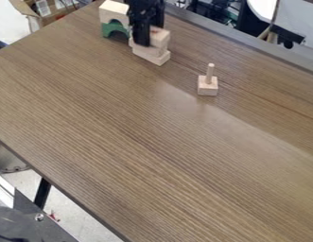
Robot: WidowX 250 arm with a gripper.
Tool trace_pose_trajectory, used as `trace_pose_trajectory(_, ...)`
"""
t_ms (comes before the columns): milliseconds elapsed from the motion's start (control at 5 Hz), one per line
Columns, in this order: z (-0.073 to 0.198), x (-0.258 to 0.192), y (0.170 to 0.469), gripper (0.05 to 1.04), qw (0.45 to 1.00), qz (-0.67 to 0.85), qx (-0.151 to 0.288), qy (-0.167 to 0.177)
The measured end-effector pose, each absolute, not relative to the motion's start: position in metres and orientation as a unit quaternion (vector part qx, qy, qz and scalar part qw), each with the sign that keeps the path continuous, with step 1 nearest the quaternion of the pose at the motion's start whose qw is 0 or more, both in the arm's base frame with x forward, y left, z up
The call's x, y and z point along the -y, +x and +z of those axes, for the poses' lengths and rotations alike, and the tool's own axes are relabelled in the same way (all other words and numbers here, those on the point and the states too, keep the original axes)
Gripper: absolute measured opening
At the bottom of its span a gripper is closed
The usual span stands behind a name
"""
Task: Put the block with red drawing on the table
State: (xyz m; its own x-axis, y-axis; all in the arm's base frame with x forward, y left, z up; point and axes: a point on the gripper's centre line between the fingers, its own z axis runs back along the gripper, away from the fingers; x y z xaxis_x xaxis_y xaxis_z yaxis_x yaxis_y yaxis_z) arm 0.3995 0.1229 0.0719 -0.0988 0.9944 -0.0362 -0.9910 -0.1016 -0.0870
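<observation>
Block with red drawing (161, 36) is right at the gripper (146, 34), on top of some pale wooden blocks (152, 55) that stand on the table (133, 127) near its far edge. The gripper's dark lower end hangs in front of the left part of it, and the rest shows to the right, with a bit of red on the upper face close beside the black. The arm comes in at the top edge, left of the middle, and the gripper points down, nearly upright. How far it is open, and whether it has hold of anything, I cannot tell. The arm above is cut off by the top edge. Most of the drawing is hidden or too small to read, and the black parts run together.
</observation>
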Motion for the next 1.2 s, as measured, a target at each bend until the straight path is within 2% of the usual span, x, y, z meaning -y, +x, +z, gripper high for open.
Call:
trace_pose_trajectory(200,0.103,-0.119,0.395,0.592,0.667,0.739,0.057,-0.078)
trace_pose_trajectory(400,0.108,-0.125,0.376,0.592,0.651,0.752,0.063,-0.085)
trace_pose_trajectory(600,0.11,-0.136,0.347,0.592,0.626,0.774,0.057,-0.075)
trace_pose_trajectory(1000,0.092,-0.147,0.301,0.592,0.602,0.798,0.016,-0.038)
trace_pose_trajectory(1200,0.068,-0.153,0.299,0.592,0.613,0.788,0.009,-0.051)
